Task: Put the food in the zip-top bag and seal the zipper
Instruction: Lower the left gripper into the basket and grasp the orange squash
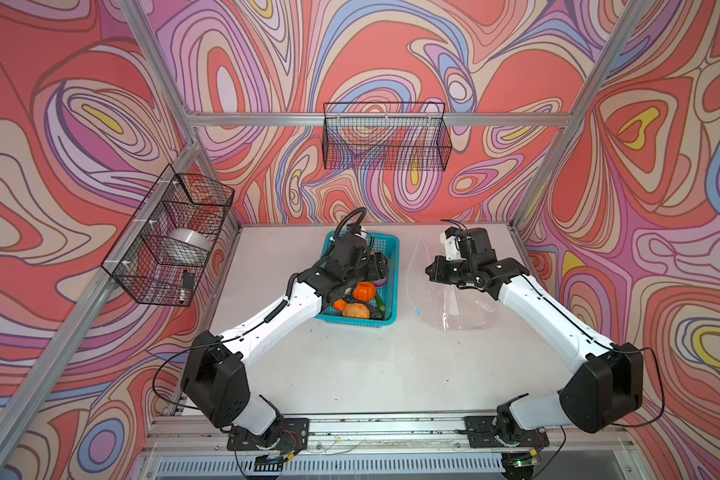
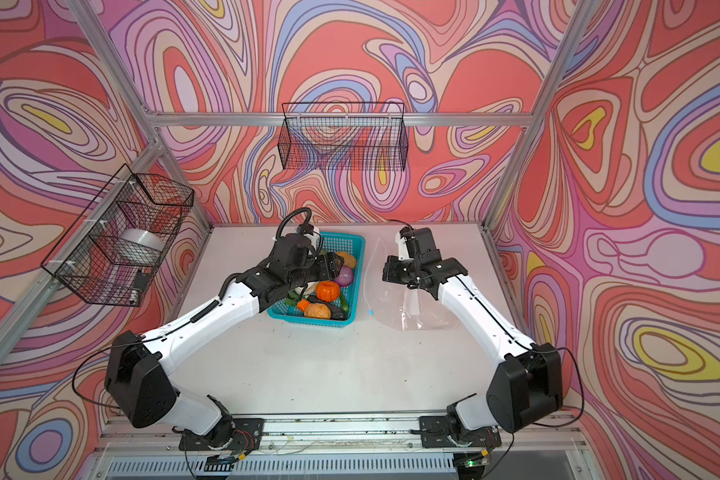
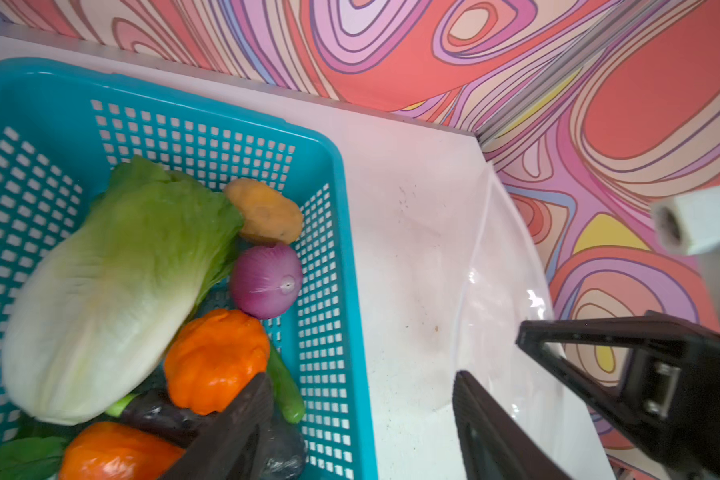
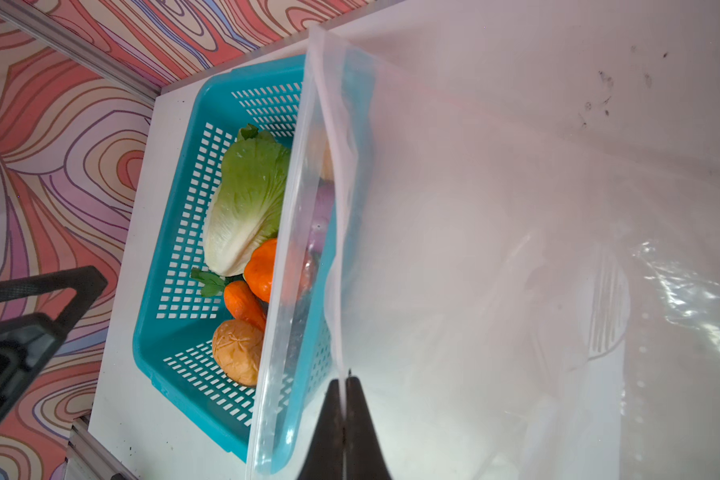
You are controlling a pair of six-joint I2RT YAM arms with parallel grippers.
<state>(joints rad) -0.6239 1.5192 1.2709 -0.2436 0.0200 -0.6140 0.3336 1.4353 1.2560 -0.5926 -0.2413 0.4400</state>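
The food lies in a teal basket [image 1: 388,245] [image 3: 337,166]: lettuce [image 3: 113,282], purple onion [image 3: 267,280], orange pumpkin [image 3: 217,357], a potato [image 3: 267,212], a bread roll [image 4: 235,351], carrot [image 4: 244,303] and dark eggplant [image 3: 159,415]. My left gripper [image 3: 362,415] [image 1: 379,266] hangs open over the basket's right wall, holding nothing. To the right of the basket, my right gripper [image 4: 345,380] [image 1: 429,270] is shut on one lip of the clear zip-top bag [image 1: 454,307] [image 4: 516,249], lifting its mouth open. The zipper track [image 4: 275,291] runs along the other lip, and its blue slider [image 1: 416,311] lies on the table.
A black wire basket [image 1: 385,137] hangs on the back wall. Another wire basket [image 1: 171,237] on the left wall holds a tape roll. Patterned walls and aluminium posts close the white table [image 1: 350,365] on three sides.
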